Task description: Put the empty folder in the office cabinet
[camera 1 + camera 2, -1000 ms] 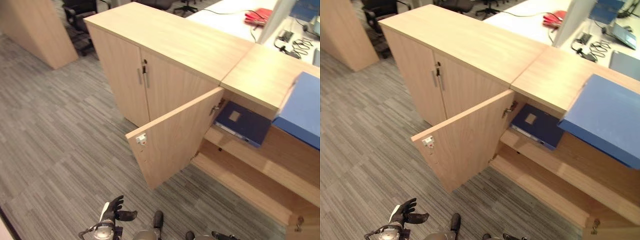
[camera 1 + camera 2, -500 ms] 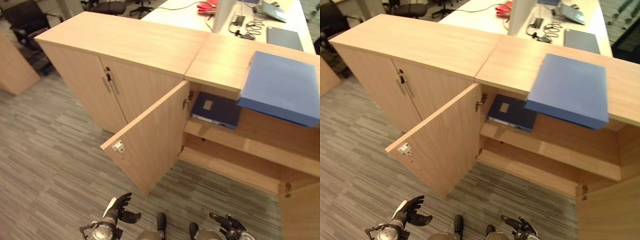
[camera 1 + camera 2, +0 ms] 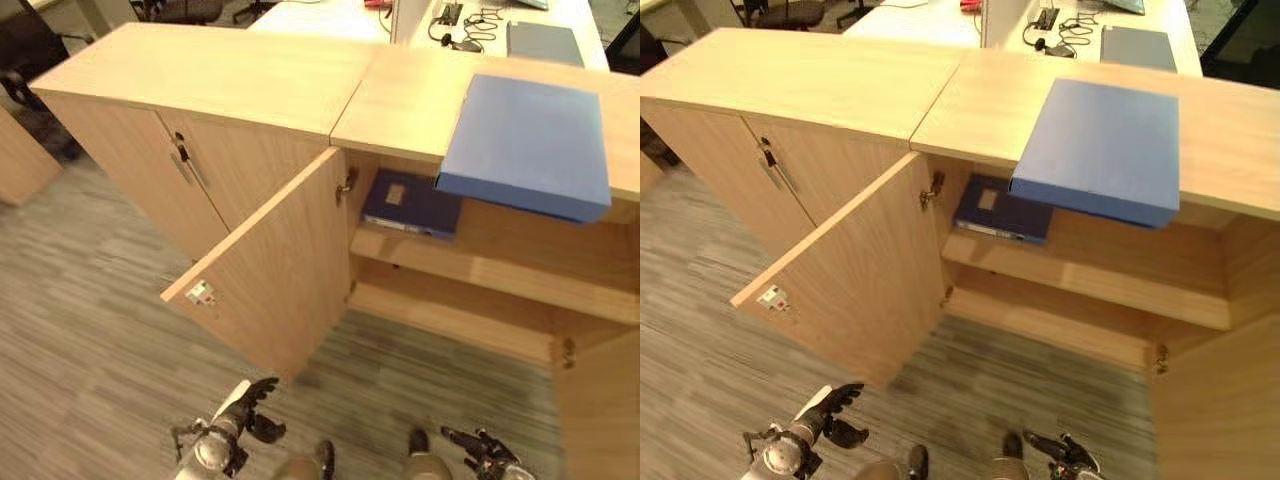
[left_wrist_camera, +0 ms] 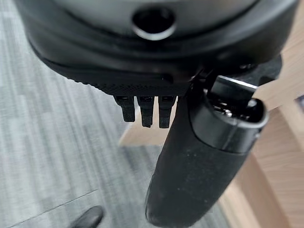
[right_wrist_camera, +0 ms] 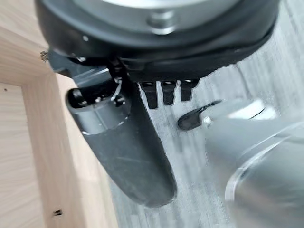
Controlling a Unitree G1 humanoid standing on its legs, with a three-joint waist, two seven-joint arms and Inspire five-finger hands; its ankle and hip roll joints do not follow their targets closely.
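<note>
Folder point(image 3: 1100, 150), light blue, lies flat on the cabinet point(image 3: 820, 85) top, overhanging the open compartment where a dark binder point(image 3: 1002, 210) sits. Both hands, left hand point(image 3: 245, 410) and right hand point(image 3: 482, 452), hang low, fingers relaxed and empty. Pickup hasn't begun; next, I'd say, comes raising 1 hand to the folder's overhanging edge.

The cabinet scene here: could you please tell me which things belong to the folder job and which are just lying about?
Belongs to the job:
- light blue folder, flat on the cabinet top
- open cabinet, door swung out
- left hand and right hand, low, holding nothing

Just lying about:
- dark blue binder on the upper shelf
- closed cabinet
- laptop and cables on the desk behind
</note>
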